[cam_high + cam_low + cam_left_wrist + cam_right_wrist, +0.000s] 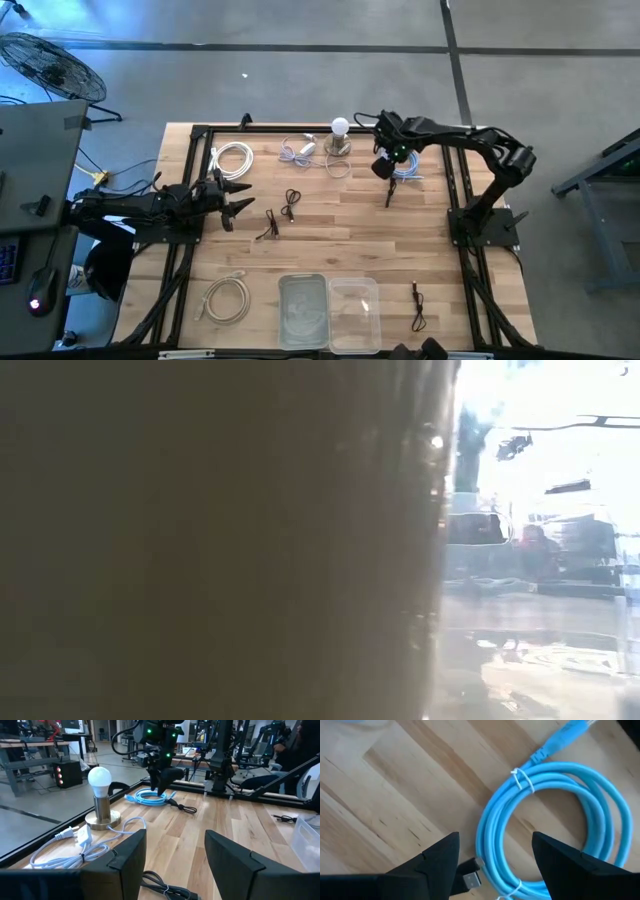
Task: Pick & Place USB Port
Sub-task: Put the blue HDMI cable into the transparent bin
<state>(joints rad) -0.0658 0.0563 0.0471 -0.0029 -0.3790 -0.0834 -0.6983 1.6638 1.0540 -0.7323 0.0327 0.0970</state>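
Note:
A black USB cable [390,190] lies on the wooden table beside a blue coiled cable [407,171]. My right gripper [384,168] hangs over both, fingers pointing down and open. In the right wrist view [495,840] its fingers stand either side of the blue coil's edge [490,825], and the black cable's USB plug [471,880] lies between them on the wood. The left wrist view shows this gripper [161,787] just above the blue coil [150,797] and the black cable [182,808]. My left gripper [232,203] waits open at the table's left side.
A bulb on a metal base [340,135] and white cables [232,158] [300,150] lie at the far side. Small black cables [290,205] [418,305] and a white coil [225,298] lie nearer. Two clear bins [283,300] [372,300] sit at the near edge. The low view is blocked.

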